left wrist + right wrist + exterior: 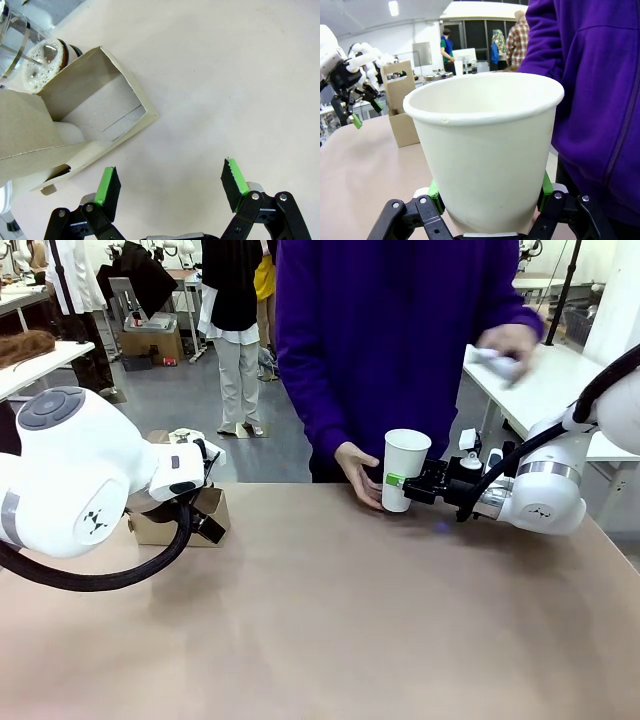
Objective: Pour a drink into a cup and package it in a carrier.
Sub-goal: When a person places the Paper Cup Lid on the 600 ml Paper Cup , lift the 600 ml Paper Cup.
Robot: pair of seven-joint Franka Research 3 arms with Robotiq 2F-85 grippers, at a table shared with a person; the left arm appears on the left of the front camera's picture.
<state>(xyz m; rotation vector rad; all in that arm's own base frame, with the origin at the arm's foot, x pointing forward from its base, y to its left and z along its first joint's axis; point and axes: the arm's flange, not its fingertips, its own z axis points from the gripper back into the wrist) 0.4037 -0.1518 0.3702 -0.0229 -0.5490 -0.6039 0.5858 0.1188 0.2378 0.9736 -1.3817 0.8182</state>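
Note:
My right gripper (398,482) is shut on the lower part of the white paper cup (407,453), holding it upright at the table's far edge. The cup (485,150) has no lid and looks empty, with green pads (436,195) against both sides. The person's hand (355,475) touches its left side. My left gripper (171,182) is open over bare table, just beside the brown cardboard carrier (95,95). The glass carafe (42,65) stands behind the carrier, with foam on a dark drink. The carrier (150,528) sits at the table's left, under my left wrist.
The person in a purple top (400,330) stands at the far edge. Their other hand (505,345) is raised at the right, holding something white and blurred. The tan tabletop (330,620) stretches open between the arms. My left arm (350,75) shows beside the carrier (402,115).

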